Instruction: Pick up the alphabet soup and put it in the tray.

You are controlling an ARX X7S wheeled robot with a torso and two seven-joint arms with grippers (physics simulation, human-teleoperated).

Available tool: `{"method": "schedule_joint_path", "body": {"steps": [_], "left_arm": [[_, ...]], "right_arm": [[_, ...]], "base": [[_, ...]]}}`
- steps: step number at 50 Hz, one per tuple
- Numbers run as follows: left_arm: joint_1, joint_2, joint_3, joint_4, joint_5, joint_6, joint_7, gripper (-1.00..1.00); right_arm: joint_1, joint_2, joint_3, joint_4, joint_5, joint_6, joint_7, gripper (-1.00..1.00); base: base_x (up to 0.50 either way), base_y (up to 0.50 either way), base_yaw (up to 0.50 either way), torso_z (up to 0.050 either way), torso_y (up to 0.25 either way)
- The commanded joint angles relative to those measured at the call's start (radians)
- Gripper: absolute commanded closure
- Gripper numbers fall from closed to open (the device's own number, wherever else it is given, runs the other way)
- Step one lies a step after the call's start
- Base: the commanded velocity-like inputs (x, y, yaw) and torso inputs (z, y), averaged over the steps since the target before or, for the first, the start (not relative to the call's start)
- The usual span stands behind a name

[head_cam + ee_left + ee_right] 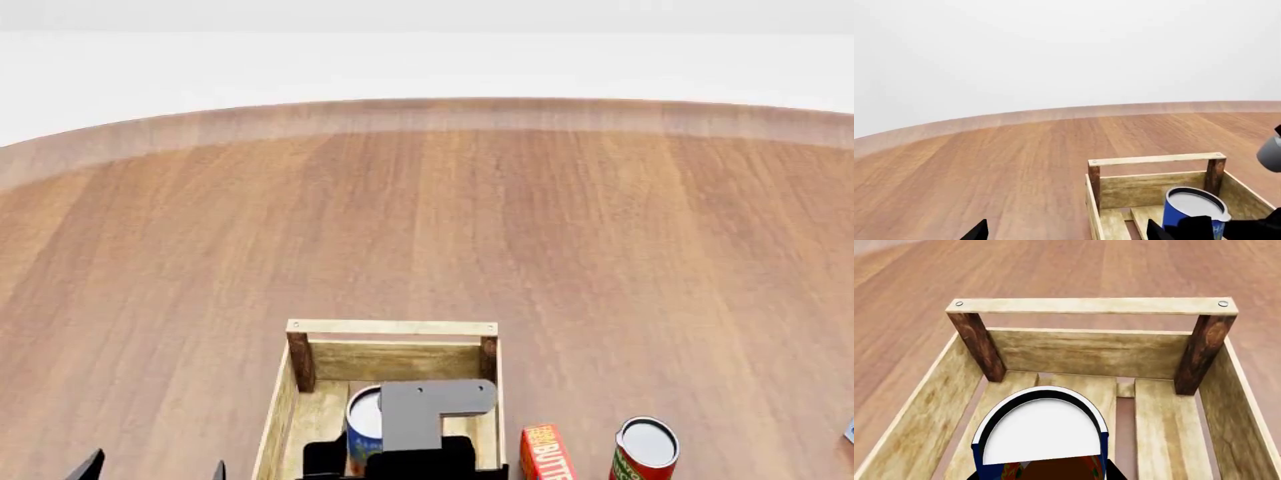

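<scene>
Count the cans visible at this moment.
2. The alphabet soup is over the tray, at the right gripper. A red-and-green can stands on the table right of the tray. Others may lie out of frame.

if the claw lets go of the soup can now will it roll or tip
The alphabet soup looks rigid and stands upright, so it probably settles on its flat base. If it tipped, its round body would likely roll, but the tray walls should stop it.

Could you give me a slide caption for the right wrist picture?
Blue alphabet soup can held inside the wooden tray, above its slatted floor.
</scene>
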Motion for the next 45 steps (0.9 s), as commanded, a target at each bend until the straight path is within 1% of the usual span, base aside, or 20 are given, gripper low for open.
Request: {"method": "schedule_joint_path", "body": {"steps": [1, 39, 40, 45], "left_arm": [[-0.002, -0.002, 0.002, -0.001, -0.002, 0.000, -0.003, -1.00], [-0.005, -0.009, 0.011, 0.002, -0.007, 0.001, -0.014, -1.00], [-0.002, -0.011, 0.011, 0.005, -0.006, 0.002, -0.015, -1.00], [-0.005, -0.011, 0.011, 0.006, -0.007, 0.000, -0.017, -1.00]], "right_arm": [[0.009, -0.002, 0.003, 0.009, -0.032, 0.009, -0.012, 1.00], [0.008, -0.002, 0.002, 0.013, -0.035, 0.027, -0.032, 1.00], [0.008, -0.002, 0.005, 0.014, -0.028, 0.028, -0.036, -1.00], [0.006, -0.002, 0.002, 0.011, -0.026, 0.019, -0.041, -1.00]], "base": [[0.00, 0.00, 0.00, 0.000, 0.000], [0.00, 0.00, 0.00, 0.000, 0.001], [0.00, 0.00, 0.00, 0.000, 0.000], [0.00, 0.00, 0.00, 0.000, 0.000]]}}
